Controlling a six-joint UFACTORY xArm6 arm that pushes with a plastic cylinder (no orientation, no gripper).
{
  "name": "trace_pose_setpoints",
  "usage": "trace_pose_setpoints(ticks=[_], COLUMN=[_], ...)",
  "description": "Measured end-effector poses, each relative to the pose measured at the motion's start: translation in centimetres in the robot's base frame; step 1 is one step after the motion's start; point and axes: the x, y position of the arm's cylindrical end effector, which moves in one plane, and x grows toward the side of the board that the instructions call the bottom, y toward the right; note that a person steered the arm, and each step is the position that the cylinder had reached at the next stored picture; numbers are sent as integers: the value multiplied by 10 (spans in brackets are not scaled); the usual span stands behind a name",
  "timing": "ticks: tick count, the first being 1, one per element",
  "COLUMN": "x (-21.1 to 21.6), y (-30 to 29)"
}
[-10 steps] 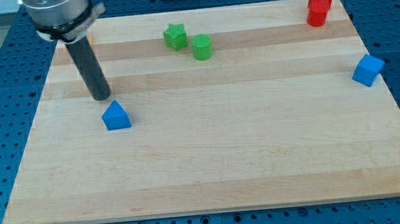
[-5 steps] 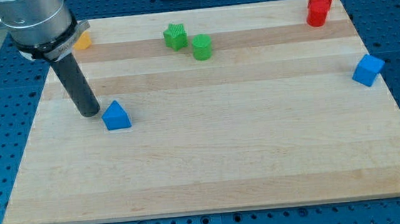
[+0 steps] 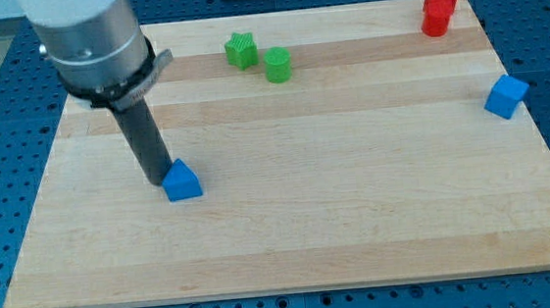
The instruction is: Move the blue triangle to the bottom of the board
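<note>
While our rod stands on the surface (image 3: 359, 216), my tip (image 3: 159, 180) touches the blue triangle (image 3: 182, 181) just to its right in the view. We have no hand to open or close. Green blocks (image 3: 259, 58) lie well up-right; the blue cube (image 3: 505, 95) far right.

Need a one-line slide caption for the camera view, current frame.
My tip touches the left side of the blue triangle block on the wooden board, far from its bottom edge.

Wooden board (image 3: 359, 216) with blue triangle (image 3: 182, 181), blue cube (image 3: 505, 95), two green blocks (image 3: 259, 58), two red blocks (image 3: 438, 10).
</note>
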Motion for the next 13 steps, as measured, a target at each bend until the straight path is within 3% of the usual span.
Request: trace_pose_setpoints(ticks=[4,9,13], x=[59,58,28], y=[-1,-39,-39])
